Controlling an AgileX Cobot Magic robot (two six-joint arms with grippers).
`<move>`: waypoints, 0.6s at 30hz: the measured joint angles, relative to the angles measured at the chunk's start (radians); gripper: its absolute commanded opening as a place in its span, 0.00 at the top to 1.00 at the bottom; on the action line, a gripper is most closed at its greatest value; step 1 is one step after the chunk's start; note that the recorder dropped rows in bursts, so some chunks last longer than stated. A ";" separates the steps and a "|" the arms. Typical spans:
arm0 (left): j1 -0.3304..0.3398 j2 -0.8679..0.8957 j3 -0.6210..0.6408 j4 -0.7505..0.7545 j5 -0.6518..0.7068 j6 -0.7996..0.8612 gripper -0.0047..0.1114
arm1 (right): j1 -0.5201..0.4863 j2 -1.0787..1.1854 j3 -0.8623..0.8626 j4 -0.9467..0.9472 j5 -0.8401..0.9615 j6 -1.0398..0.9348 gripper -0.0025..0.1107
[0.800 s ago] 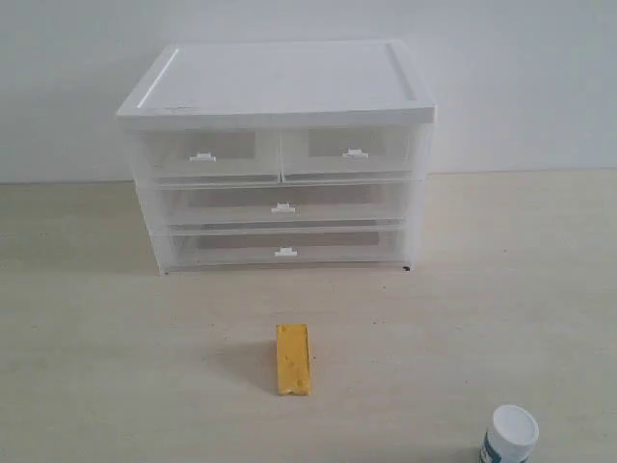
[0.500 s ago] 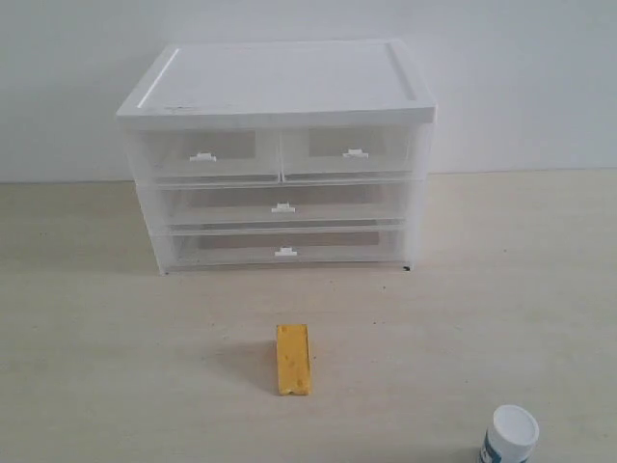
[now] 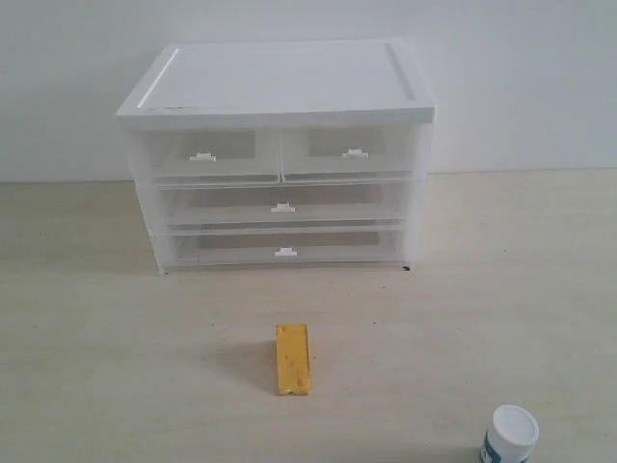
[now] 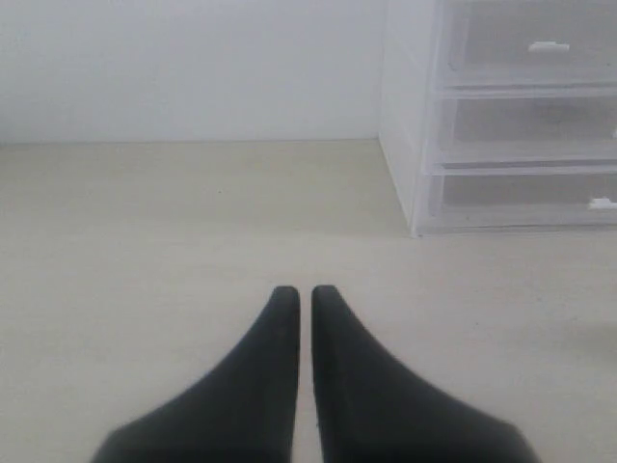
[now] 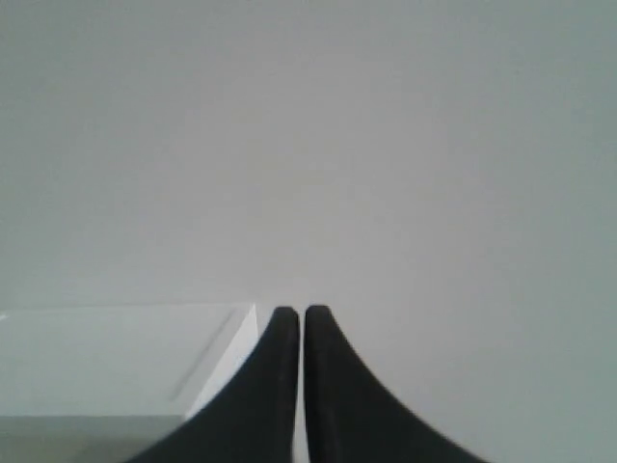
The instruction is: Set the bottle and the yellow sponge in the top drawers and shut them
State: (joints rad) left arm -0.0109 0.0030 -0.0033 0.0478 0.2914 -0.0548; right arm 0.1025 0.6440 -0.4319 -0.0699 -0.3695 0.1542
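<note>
Cabinet: the white-topped cabinet stands square on the worktop, toward its back edge, with the pale wall behind.
Top drawers: the two half-width top drawers sit side by side under the lid. Both are pushed in flush, and each shows a small white tab handle.
Lower drawers: the two full-width drawers beneath are also shut.
Yellow sponge: the yellow sponge lies flat on the worktop in front of the cabinet's middle, well apart from it. Its long side runs from front to back.
Bottle: the bottle stands upright with its white cap on, toward the worktop's front right corner, well apart from the sponge.
Left fingers: the left fingers are pressed almost together with nothing between them, low over bare worktop beside the cabinet's side.
Right fingers: the right fingers are likewise closed and empty. They are raised, with the wall and the cabinet's white top behind them.
</note>
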 measured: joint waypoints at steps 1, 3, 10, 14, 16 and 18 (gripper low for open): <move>0.000 0.000 0.000 0.000 0.000 0.000 0.92 | 0.000 0.042 -0.008 -0.002 -0.017 -0.002 0.98; 0.000 0.000 0.000 0.000 0.000 0.000 0.92 | 0.000 0.125 -0.016 -0.008 -0.064 -0.004 0.98; 0.000 0.000 0.000 0.000 0.000 0.000 0.92 | 0.014 0.439 -0.018 -0.026 -0.255 -0.023 0.98; 0.000 0.000 0.000 0.000 0.000 0.000 0.92 | 0.150 0.589 -0.020 0.111 -0.365 -0.183 0.98; 0.000 0.000 0.000 0.000 0.000 0.000 0.92 | 0.242 0.671 -0.021 0.242 -0.457 -0.284 0.98; 0.000 0.000 0.000 0.000 0.000 0.000 0.92 | 0.334 0.745 -0.022 0.323 -0.559 -0.340 0.98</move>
State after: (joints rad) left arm -0.0109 0.0030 -0.0033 0.0478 0.2914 -0.0548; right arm 0.4368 1.3892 -0.4536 0.2531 -0.9285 -0.1860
